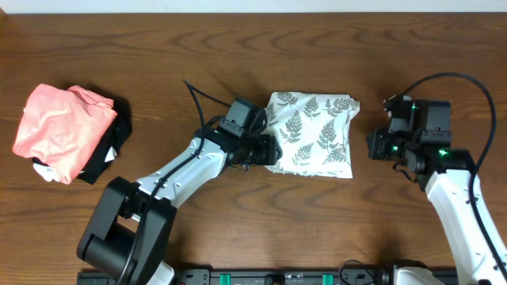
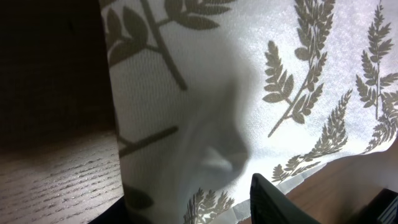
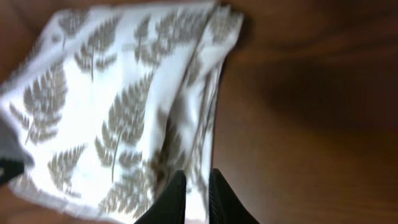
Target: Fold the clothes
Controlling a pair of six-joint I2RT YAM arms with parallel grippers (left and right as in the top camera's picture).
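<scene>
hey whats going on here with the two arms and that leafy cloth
Two robot arms are folding clothes. The fern-print garment lies folded into a compact rectangle mid-table. The left gripper sits at its left edge, jaws open, holding nothing. The right gripper is off its right edge, nearly closed. A salmon-pink garment sits far left.

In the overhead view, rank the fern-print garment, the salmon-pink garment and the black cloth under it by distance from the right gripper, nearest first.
Measured from the right gripper:
1. Fern-print garment, folded at table centre, just off the gripper's fingertips.
2. Black cloth, far side of the table, peeking out from under the pink pile's nearer edge.
3. Salmon-pink garment, on top of it; its bulk lies farthest out.
</scene>
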